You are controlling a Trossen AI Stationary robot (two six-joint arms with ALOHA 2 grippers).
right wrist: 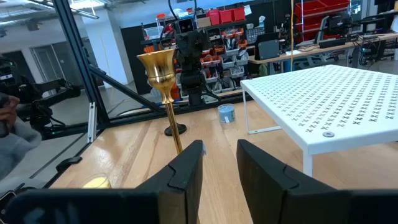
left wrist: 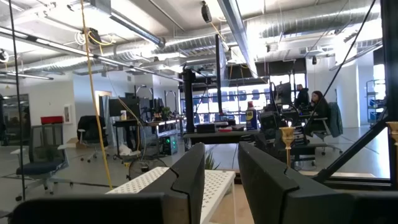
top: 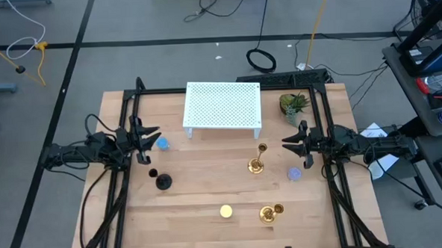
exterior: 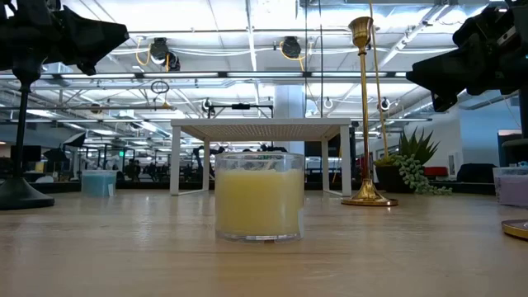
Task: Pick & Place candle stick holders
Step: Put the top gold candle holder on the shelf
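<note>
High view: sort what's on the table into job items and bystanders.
For the job:
- gold holder, standing near the rack
- gold holder, front edge
- black holder

Just lying about:
- white rack
- blue candle
- yellow candle
- purple candle
- plant

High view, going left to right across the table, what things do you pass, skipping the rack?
Left gripper → black candle stick holder → yellow candle → upright gold candle stick holder → purple candle → right gripper.
</note>
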